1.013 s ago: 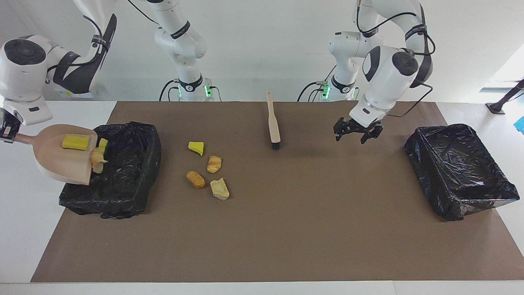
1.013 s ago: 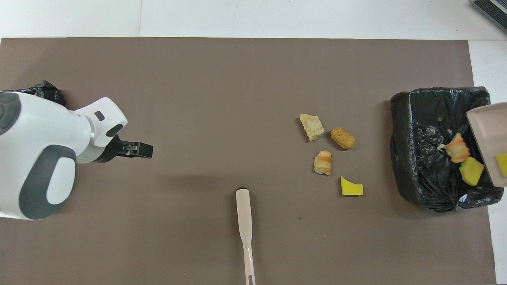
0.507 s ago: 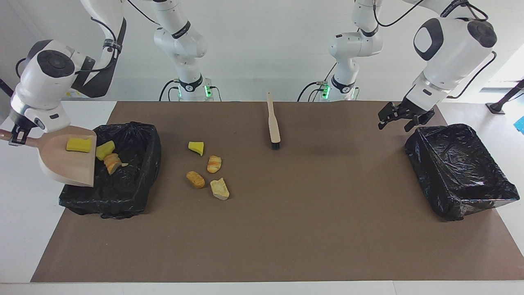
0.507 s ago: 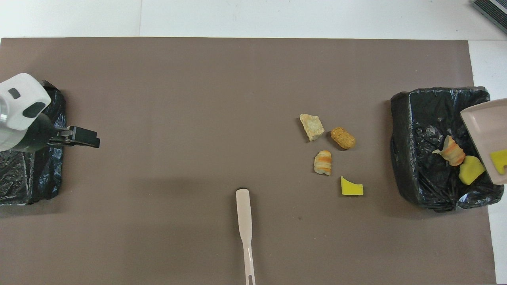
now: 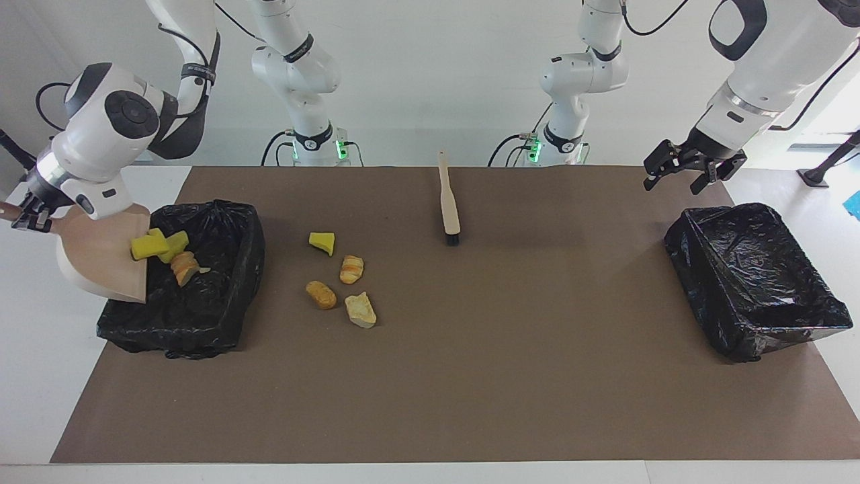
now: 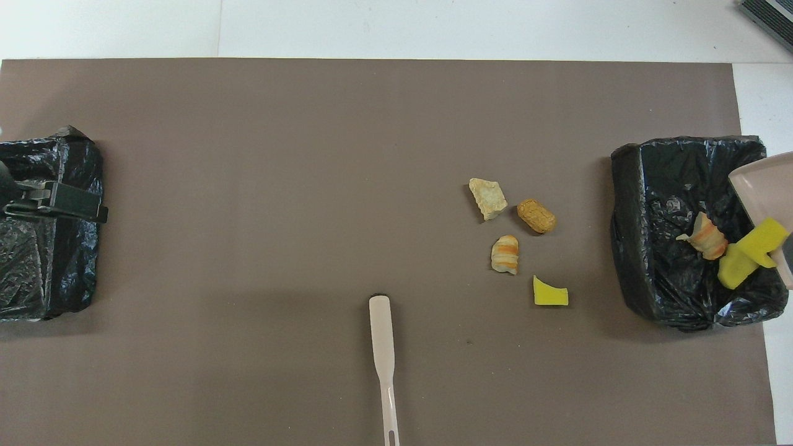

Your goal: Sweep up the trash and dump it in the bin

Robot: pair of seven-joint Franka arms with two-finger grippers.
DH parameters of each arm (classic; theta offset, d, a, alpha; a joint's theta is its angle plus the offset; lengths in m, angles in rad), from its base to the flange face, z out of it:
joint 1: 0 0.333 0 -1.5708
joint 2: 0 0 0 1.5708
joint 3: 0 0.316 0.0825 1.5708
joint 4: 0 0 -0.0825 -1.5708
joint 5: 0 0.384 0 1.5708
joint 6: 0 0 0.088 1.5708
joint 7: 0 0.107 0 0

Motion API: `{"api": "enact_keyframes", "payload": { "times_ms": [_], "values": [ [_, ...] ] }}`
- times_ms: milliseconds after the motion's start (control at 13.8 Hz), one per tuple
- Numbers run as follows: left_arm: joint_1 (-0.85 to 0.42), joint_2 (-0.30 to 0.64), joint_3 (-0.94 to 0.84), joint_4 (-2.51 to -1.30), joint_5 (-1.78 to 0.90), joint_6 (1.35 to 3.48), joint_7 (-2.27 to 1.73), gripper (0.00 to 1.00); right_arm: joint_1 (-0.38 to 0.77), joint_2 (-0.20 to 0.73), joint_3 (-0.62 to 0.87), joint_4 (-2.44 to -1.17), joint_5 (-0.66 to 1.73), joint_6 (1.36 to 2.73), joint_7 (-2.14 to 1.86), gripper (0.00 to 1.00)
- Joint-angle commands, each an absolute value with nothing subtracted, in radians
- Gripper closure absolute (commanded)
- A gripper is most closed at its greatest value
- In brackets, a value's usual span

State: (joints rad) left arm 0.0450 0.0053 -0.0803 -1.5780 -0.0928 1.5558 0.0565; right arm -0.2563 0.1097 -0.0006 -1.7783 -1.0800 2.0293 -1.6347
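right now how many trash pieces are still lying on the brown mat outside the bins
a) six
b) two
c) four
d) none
c: four pieces lie on the mat: a yellow sponge chunk, a striped bread piece, a brown bread piece and a pale bread piece.

Opposed high views, shared table [image 5: 470, 376]

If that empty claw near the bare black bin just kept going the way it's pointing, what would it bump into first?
Probably the brown mat just short of the empty bin. The left gripper points down and toward the table's middle, though depth is hard to judge.
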Motion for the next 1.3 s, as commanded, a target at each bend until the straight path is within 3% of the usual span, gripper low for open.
{"api": "enact_keyframes", "payload": {
  "times_ms": [0,579,1013,1230],
  "values": [
    [0.002,0.034,-0.089,-1.529,-0.043,1.526,0.044,0.0,-0.216,0.065,0.002,-1.79,-1.112,1.945,-1.598,1.0],
    [0.017,0.023,-0.081,-1.54,-0.04,1.565,0.051,0.0,-0.213,-0.038,0.0,-1.707,-0.783,1.72,-1.518,1.0],
    [0.003,0.021,-0.081,-1.546,-0.002,1.569,0.046,0.0,-0.184,-0.074,0.031,-1.735,-0.451,1.608,-0.984,1.0],
    [0.015,0.02,-0.081,-1.545,-0.006,1.563,0.046,0.0,-0.071,-0.054,0.041,-1.749,-0.324,1.56,-0.569,1.0]
  ]
}}
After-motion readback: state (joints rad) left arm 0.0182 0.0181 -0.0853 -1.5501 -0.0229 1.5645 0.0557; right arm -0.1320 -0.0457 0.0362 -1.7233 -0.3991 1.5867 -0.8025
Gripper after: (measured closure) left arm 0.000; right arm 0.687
